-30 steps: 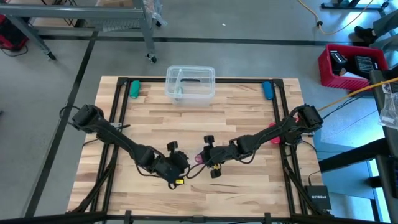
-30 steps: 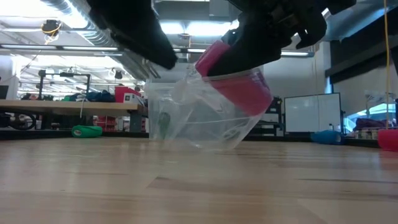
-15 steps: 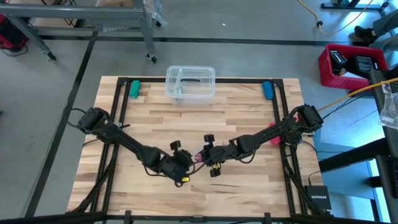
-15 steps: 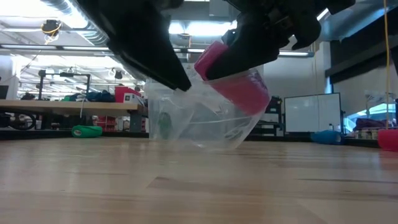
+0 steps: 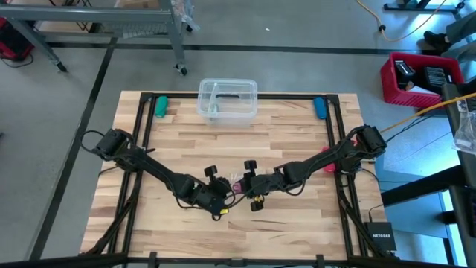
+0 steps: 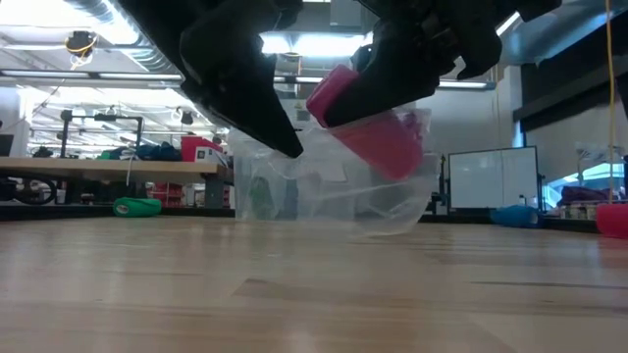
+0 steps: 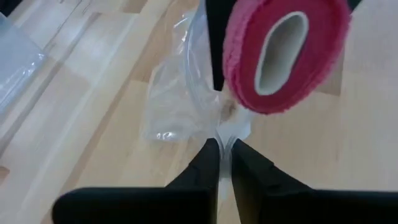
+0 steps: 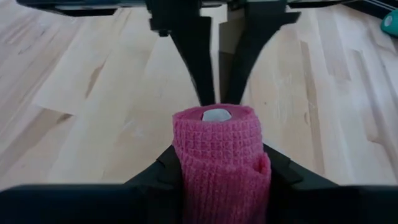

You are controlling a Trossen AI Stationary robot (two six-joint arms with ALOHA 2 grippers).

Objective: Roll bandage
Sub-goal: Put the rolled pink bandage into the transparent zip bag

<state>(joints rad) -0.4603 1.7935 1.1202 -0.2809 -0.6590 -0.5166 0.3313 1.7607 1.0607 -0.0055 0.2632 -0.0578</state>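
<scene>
The bandage is a pink roll [image 8: 219, 146] with a pale core, held above the middle of the table [image 5: 236, 186] by my right gripper [image 8: 221, 171], which is shut on it. A crumpled clear plastic wrapper [image 6: 339, 191] hangs below the roll and around its lower end, clear of the wood. My left gripper [image 7: 224, 150] comes in from the table's left [image 5: 222, 196] and is shut on that wrapper just under the roll [image 7: 283, 53]. My left gripper pinches a gathered bit of the wrapper [image 7: 231, 129] between its two fingertips, just below the roll's open end. Its fingers [image 6: 280, 137] slant down from the table's left. The film hangs slack on either side, off the table. My right gripper pinches the roll's two sides [image 8: 186, 155] between its fingers, coming from the table's right. The roll lies along the fingers, its cored end [image 8: 216, 114] sticking out past them toward my left gripper. It is lifted clear and tilted [image 6: 365, 123].
A clear plastic tub [image 5: 227, 99] stands at the middle of the far edge, with a green object [image 5: 161, 106] at the far left corner and a blue one [image 5: 320, 108] at the far right. A small red thing [image 5: 327, 165] lies near the right arm.
My left gripper has gone toward the table's right edge, up to the wrapper under the roll. The wrapper's hanging part has changed shape and now spreads wider below the roll. The roll and my right gripper have stayed where they were.
</scene>
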